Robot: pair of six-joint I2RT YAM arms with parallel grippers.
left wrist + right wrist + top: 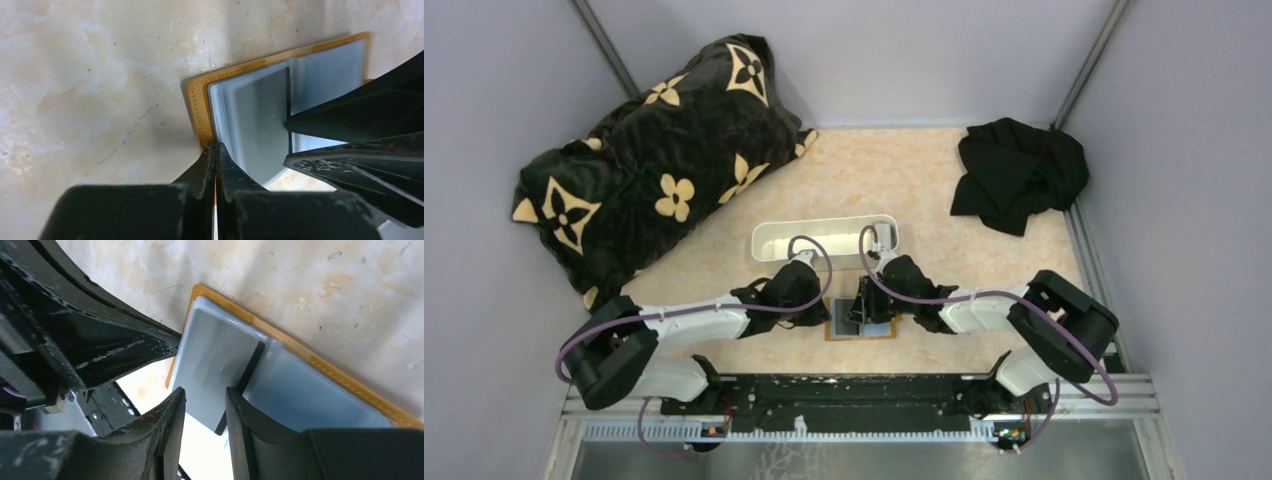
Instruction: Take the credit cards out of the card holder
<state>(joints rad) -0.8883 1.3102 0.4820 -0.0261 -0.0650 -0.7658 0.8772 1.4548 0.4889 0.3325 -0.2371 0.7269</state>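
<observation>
Card holder (320, 400) lies open on the table (325, 290), tabletop showing beyond its orange rim. My left gripper (215, 150), shut tight, rests on that rim's left side; my right gripper (205, 395) stands parted astride the dark edge of a grey card (215, 360).

Card holder (325, 371): one for you.
Credit card (215, 360): you can count one in view; any others are hidden.
White tray (769, 236): one.
Black cloth (1019, 170): one.
Patterned blanket (654, 170): one.
Arms: you have two, left arm (694, 320) and right arm (984, 305).
Grippers: two, left gripper (215, 147) and right gripper (205, 395).
</observation>
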